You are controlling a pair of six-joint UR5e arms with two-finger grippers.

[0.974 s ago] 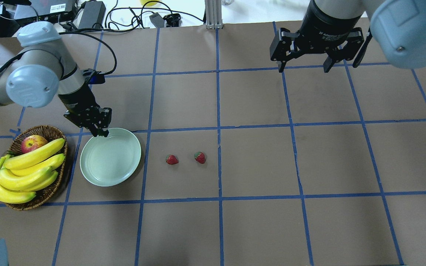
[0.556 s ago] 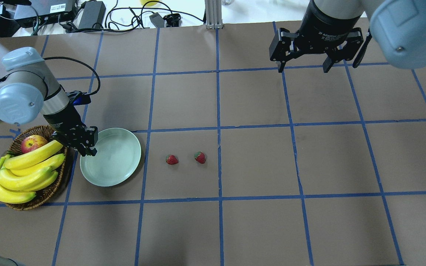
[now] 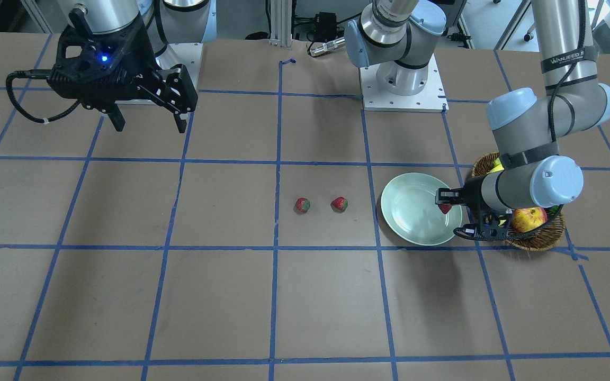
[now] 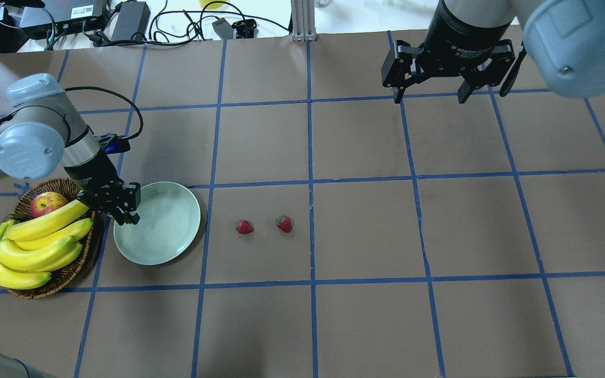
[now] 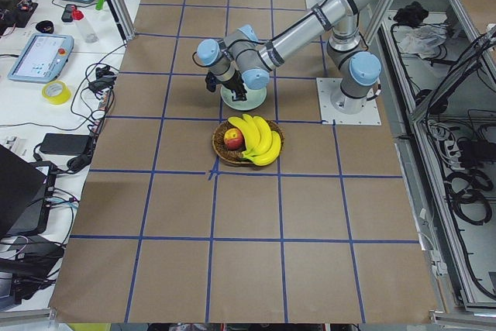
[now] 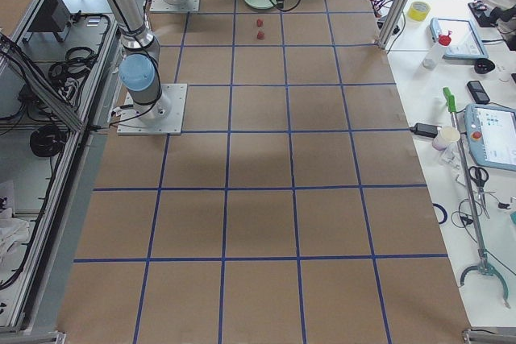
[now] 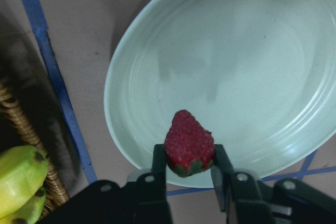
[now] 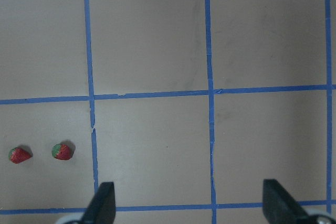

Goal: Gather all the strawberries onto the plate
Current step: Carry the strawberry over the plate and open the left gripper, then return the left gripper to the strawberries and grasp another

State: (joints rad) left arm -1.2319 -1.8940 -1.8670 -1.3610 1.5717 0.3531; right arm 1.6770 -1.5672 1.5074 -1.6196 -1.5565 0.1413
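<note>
**Exterior front-facing:** The left gripper (image 3: 444, 204) was clamped on the held strawberry (image 3: 445, 208), over the basket-side part of the plate (image 3: 408, 218). The plate-side strawberry (image 3: 339, 203) and the outer strawberry (image 3: 302, 205) lay side by side on the table, apart from the plate. The right gripper (image 3: 150, 127) had its jaws spread and held nothing.

**Overhead exterior:** A second earlier the left gripper stood at the plate's far rim. It had since shifted to the rim beside the basket (image 4: 69, 273). The plate, both table strawberries and the right gripper were unchanged.

**Left wrist-mounted:** The held strawberry sat between the fingers (image 7: 159, 162), cap toward the camera, tip over the plate's interior.

**Right wrist-mounted:** The fingertips were wide apart, with both table strawberries at lower left.
</note>
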